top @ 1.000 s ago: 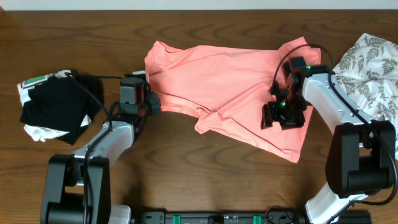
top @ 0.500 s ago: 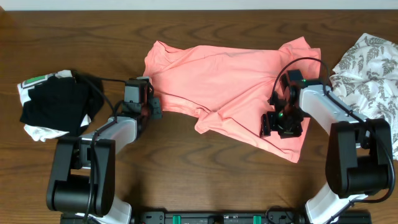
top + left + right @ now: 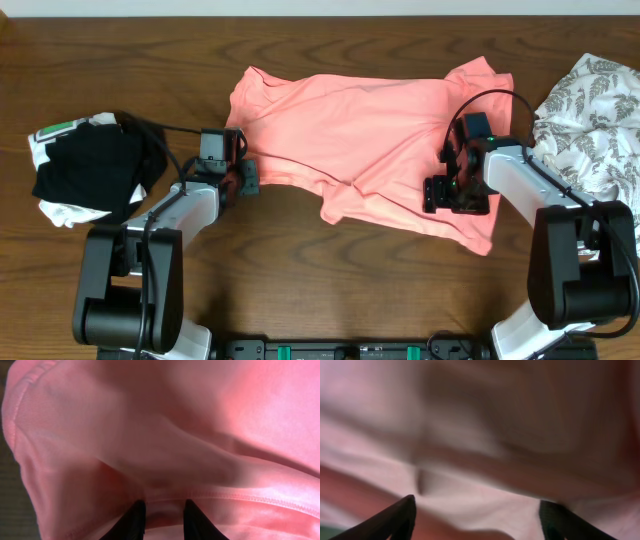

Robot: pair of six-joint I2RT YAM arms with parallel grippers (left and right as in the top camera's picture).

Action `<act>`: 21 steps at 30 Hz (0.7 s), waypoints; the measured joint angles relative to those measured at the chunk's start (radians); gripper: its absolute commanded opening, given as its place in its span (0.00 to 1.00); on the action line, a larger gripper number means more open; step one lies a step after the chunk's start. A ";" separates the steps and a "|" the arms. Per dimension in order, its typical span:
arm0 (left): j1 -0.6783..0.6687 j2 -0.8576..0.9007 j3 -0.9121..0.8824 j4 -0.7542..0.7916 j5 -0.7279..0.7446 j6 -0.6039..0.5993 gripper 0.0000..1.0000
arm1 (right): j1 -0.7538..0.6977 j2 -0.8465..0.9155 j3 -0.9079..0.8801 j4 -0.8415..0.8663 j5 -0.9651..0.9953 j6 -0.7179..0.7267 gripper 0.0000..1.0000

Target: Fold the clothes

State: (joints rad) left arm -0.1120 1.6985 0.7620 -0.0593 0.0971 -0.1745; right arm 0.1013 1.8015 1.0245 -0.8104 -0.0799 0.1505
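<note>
Salmon-pink T-shirt (image 3: 370, 130): left gripper (image 3: 163, 510) part open over its hem; right gripper (image 3: 476, 504) spread wide over it.

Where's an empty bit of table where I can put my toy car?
The widest bare wood is the front of the table, between left arm and right arm, below the pink T-shirt. The back-left corner, behind the black-and-white bundle, is free too. The right side is crowded: T-shirt, right arm and leaf-print garment.

Soft, matt salmon-pink cloth T-shirt (image 3: 370, 130) on a dark, grained, faintly glossy wooden table (image 3: 300, 280).
</note>
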 measured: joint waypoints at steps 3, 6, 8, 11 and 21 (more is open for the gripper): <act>0.000 -0.003 0.003 -0.020 0.000 0.000 0.26 | -0.057 0.003 -0.002 0.008 0.059 0.000 0.84; 0.000 -0.006 0.006 -0.041 0.000 0.000 0.26 | -0.123 0.005 -0.003 0.012 0.085 0.000 0.85; 0.000 -0.008 0.008 -0.052 0.000 0.000 0.26 | -0.163 0.005 -0.003 0.012 0.087 -0.001 0.86; 0.000 -0.010 0.012 -0.072 0.000 -0.001 0.26 | -0.200 0.005 -0.004 0.012 0.082 -0.001 0.88; 0.000 -0.025 0.025 -0.188 0.004 -0.004 0.26 | -0.216 0.005 -0.003 -0.016 0.072 -0.001 0.91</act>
State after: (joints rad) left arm -0.1123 1.6733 0.7872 -0.2478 0.1013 -0.1787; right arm -0.1150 1.8065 1.0210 -0.8261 -0.0074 0.1493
